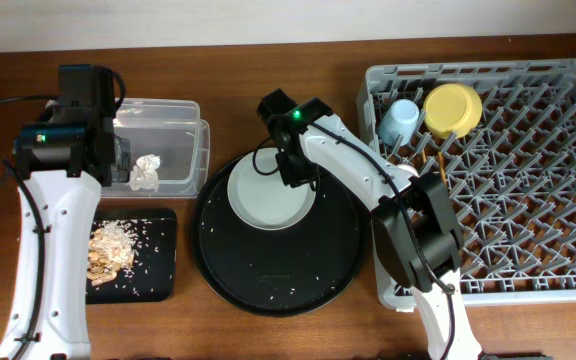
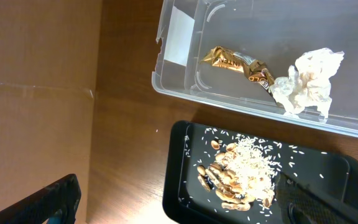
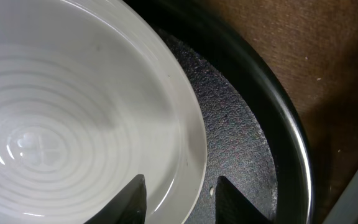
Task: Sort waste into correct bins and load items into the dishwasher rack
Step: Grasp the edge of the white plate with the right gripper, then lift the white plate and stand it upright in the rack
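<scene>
The pale plate (image 1: 271,195) lies on the large round black tray (image 1: 278,275). My right gripper (image 1: 299,172) is open, with one finger inside and one outside the plate's far-right rim (image 3: 180,199); the plate (image 3: 73,112) fills about the left half of the right wrist view. My left gripper (image 1: 118,160) is open and empty (image 2: 185,208), above the bins. The clear box (image 2: 185,87) holds the gold-brown wrapper (image 2: 238,65) and the white tissue (image 2: 306,81). The shallow black tray (image 2: 179,180) holds food scraps with rice (image 2: 241,174). The blue cup (image 1: 399,122), the yellow bowl (image 1: 452,108) and the chopsticks (image 1: 435,165) are in the rack (image 1: 528,200). The pink cup is partly visible in the rack.
Loose rice grains lie on the round black tray (image 3: 253,124). The clear box (image 1: 173,135) and the shallow black tray (image 1: 153,270) sit one behind the other at the left. The rack fills the right side of the table.
</scene>
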Tool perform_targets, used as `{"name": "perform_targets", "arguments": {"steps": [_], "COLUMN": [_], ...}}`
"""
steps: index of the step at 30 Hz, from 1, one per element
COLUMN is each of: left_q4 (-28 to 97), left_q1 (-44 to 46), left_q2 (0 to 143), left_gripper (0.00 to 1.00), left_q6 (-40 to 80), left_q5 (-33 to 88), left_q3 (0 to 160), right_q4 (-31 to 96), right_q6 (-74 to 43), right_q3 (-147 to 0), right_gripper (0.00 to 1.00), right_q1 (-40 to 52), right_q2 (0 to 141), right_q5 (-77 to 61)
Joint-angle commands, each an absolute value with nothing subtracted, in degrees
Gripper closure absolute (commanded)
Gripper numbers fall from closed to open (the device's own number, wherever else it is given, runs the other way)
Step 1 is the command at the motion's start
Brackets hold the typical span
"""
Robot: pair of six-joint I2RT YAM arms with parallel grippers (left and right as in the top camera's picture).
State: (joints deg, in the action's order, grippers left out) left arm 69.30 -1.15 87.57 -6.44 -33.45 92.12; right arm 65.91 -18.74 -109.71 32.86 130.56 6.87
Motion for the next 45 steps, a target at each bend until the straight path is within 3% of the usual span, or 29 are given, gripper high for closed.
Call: {"name": "perform_targets", "arguments": {"steps": [1, 6, 11, 19, 25, 30, 32, 37, 45], "left_q4": [69.3, 69.3, 69.3, 69.3, 69.3, 69.3, 69.3, 69.3, 69.3], "left_q1": [-1.3, -1.3, -1.3, -1.3, -1.3, -1.3, -1.3, -1.3, -1.3], "left_q2": [86.76, 86.76, 86.76, 86.76, 86.76, 86.76, 86.76, 86.76, 86.76], "left_gripper": [0.01, 0.01, 0.01, 0.01, 0.01, 0.01, 0.01, 0.01, 0.01], "left_q6": [-6.57, -6.57, -6.57, -6.57, -6.57, -6.57, -6.57, -6.57, -6.55], "left_q5": [-33.85, -33.85, -33.85, -33.85, -33.85, -33.85, -33.85, -33.85, -33.85], "left_q3": [92.68, 92.68, 92.68, 92.68, 92.68, 92.68, 92.68, 92.68, 92.68], "right_q4": [64.62, 60.27, 60.64, 74.02, 88.09, 96.92, 97.32, 97.23, 95.55], "right_q6": [-20.27, -20.27, -20.25, -19.77, -19.81, -19.79, -14.79, -13.45, -7.27], "right_q3": [-107.22, -101.14, -100.73, -115.18, -122.5, -122.5, -122.41, -122.15, -122.13], "right_gripper": [0.64, 0.68, 0.96, 0.96, 0.96, 0.96, 0.96, 0.96, 0.96], "right_q1": [32.97, 32.97, 32.95, 32.95, 31.66, 22.0, 16.75, 4.29, -0.43], "right_q2": [131.63, 131.63, 131.61, 126.56, 113.49, 98.72, 95.9, 97.32, 106.72], "right_q5": [7.97, 7.99, 7.97, 10.07, 25.21, 37.69, 39.27, 39.27, 41.93]}}
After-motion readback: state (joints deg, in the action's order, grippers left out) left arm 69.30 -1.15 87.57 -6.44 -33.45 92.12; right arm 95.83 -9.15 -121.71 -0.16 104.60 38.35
